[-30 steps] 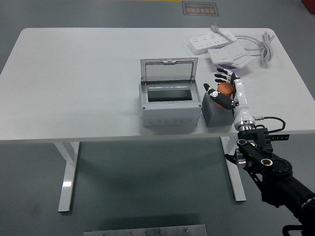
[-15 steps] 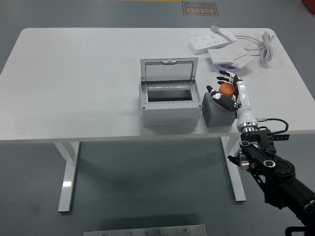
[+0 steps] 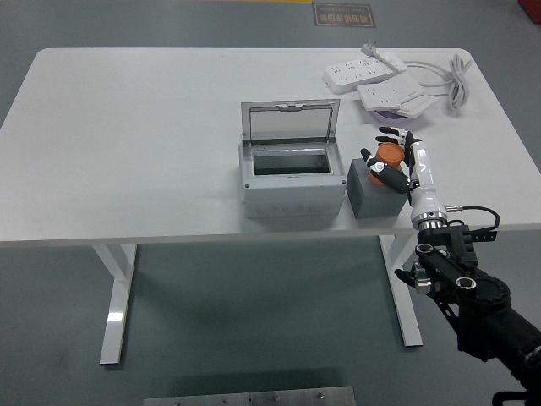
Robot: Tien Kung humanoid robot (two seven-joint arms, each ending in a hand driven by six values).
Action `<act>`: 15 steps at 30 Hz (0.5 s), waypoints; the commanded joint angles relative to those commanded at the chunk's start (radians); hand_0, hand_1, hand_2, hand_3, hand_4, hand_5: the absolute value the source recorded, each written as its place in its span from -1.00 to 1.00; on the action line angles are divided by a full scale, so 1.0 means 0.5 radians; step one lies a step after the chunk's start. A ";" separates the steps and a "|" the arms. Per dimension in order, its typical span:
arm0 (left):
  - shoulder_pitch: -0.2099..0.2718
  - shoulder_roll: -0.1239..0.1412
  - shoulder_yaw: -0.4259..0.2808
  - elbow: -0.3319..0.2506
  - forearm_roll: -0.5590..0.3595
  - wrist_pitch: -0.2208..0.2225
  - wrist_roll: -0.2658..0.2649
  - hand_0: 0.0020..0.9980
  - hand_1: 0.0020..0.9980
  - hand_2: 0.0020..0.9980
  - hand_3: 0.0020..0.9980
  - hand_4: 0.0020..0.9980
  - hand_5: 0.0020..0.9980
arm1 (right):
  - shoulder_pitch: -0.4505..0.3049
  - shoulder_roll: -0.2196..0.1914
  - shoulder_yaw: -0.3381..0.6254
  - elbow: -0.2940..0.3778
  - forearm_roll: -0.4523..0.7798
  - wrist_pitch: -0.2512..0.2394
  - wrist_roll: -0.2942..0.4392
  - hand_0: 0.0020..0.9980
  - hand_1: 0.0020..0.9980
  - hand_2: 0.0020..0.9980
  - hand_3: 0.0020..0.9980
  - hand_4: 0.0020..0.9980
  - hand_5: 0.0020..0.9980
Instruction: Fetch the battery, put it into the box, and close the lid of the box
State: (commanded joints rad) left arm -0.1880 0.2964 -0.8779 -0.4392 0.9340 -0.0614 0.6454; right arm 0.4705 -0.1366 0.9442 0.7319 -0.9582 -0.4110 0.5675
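Note:
An orange battery (image 3: 390,153) stands on top of a dark grey block (image 3: 368,193), just right of the box. My right hand (image 3: 390,157) reaches in from the lower right. Its fingers (image 3: 392,133) reach past the far side of the battery and the thumb (image 3: 385,177) reaches across the near side. The light grey box (image 3: 292,186) sits mid-table, and its clear lid (image 3: 291,122) stands upright at the back, showing the dark inside. My left arm is out of view.
White power strips (image 3: 372,78) with a coiled cable (image 3: 455,80) lie at the back right, over something purple (image 3: 390,112). The table's near edge (image 3: 169,235) runs just below the box and block.
My right hand and forearm have shifted slightly to the right and turned more upright, with the battery still between the fingers. The box and grey block have not moved.

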 joint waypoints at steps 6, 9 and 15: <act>-0.003 0.002 0.000 0.001 -0.001 0.000 0.000 0.72 0.81 0.66 0.67 0.64 0.34 | 0.000 0.000 -0.008 0.006 -0.005 0.001 -0.022 0.11 0.17 0.11 0.23 0.40 -0.87; -0.004 0.001 0.000 0.001 -0.002 0.000 0.000 0.72 0.81 0.66 0.67 0.64 0.34 | -0.002 0.001 -0.015 0.005 -0.007 0.002 -0.033 0.11 0.17 0.11 0.23 0.40 -0.87; -0.005 0.001 -0.003 0.002 0.002 0.000 0.000 0.72 0.81 0.66 0.67 0.64 0.34 | -0.003 0.001 -0.028 0.003 -0.012 0.005 -0.052 -0.04 0.10 0.10 0.17 0.23 -0.99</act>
State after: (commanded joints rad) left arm -0.1906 0.2967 -0.8795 -0.4382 0.9350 -0.0616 0.6454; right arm 0.4688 -0.1362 0.9303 0.7335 -0.9642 -0.4084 0.5413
